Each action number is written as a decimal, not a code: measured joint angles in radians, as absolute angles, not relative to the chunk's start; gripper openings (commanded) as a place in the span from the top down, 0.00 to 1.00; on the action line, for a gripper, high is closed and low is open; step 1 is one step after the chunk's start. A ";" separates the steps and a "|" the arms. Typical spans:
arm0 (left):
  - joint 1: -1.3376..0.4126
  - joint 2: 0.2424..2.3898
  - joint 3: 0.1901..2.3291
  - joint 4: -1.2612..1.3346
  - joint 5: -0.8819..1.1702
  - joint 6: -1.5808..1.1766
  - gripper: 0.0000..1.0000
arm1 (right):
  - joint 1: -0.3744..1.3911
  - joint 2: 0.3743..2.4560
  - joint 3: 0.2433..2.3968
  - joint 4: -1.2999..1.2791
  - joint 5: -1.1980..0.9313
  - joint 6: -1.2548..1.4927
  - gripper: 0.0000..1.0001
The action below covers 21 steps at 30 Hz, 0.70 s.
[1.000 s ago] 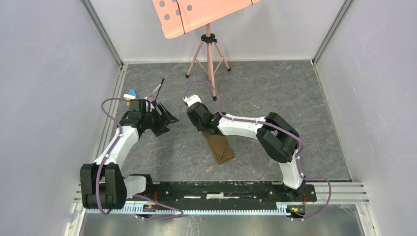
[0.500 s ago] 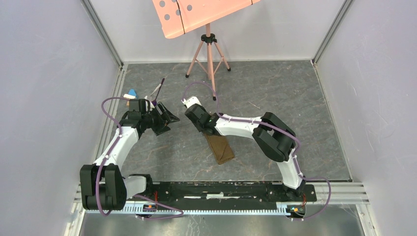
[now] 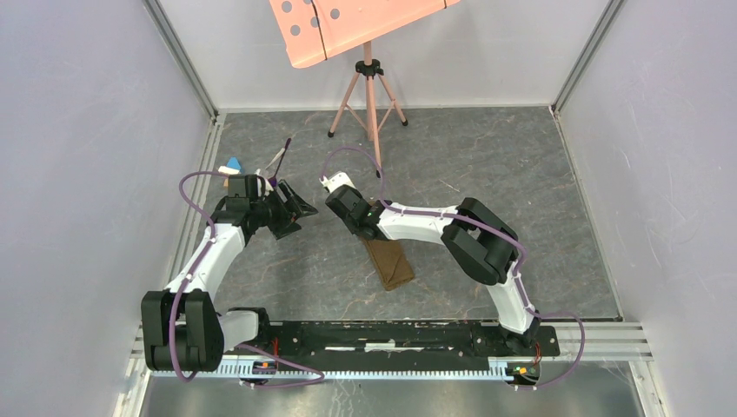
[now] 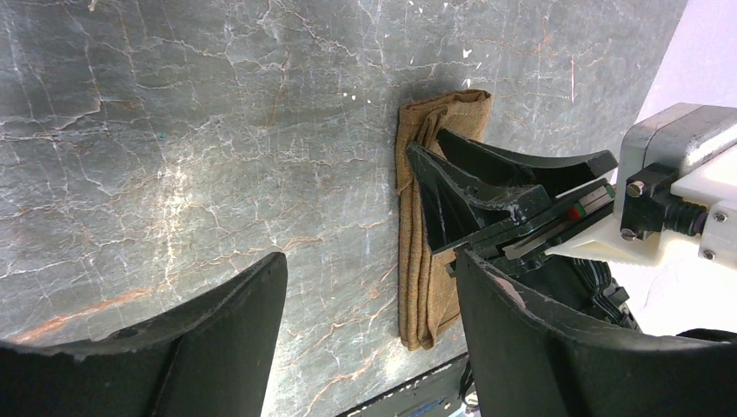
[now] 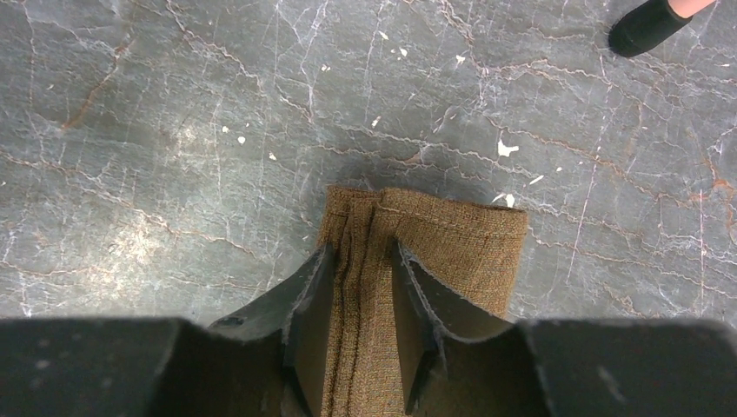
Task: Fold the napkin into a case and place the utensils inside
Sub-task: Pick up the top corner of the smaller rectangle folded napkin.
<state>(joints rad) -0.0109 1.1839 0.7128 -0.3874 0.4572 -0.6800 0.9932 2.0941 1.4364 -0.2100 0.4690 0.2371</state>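
The napkin [image 3: 393, 266] lies folded into a narrow olive-brown case [image 5: 456, 233] in the middle of the floor. My right gripper [image 3: 363, 229] is down on its far end. In the right wrist view its jaws [image 5: 361, 254] pinch a ridge of the cloth's layered left edge. The left wrist view shows the case [image 4: 423, 287] edge-on, with the right gripper's black fingers [image 4: 487, 195] on it. My left gripper [image 3: 294, 210] hovers open to the left, nothing between its jaws [image 4: 371, 261]. The utensils [image 3: 278, 163] lie behind it, a purple bowl and a dark handle showing; the fork is unclear.
A little blue, white and tan block [image 3: 231, 165] sits by the left wall. A pink music stand on a tripod [image 3: 370, 95] stands at the back; one of its black feet [image 5: 647, 24] lies just beyond the napkin. Grey walls close in on both sides.
The right arm has shifted slightly to the left over the napkin's far end and its jaws have narrowed onto the cloth. The left arm has not moved.
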 measured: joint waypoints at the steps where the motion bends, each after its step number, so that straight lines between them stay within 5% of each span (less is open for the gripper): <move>1: -0.011 1.184 0.713 -0.387 0.458 -0.680 0.22 | 0.993 2.094 1.436 -0.210 0.469 0.236 0.70; 9: -0.011 1.184 0.696 -0.385 0.477 -0.680 0.21 | 0.993 2.094 1.436 -0.208 0.474 0.221 0.99; 21: -0.196 1.184 0.639 -0.212 0.445 -0.732 0.32 | 0.971 1.998 1.336 -0.149 0.333 0.173 1.00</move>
<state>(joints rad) -0.1959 1.1839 0.6392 -0.2123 0.4454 -0.7322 0.9710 1.9976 1.3361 -0.1486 0.3328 0.1726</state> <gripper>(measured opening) 0.715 0.010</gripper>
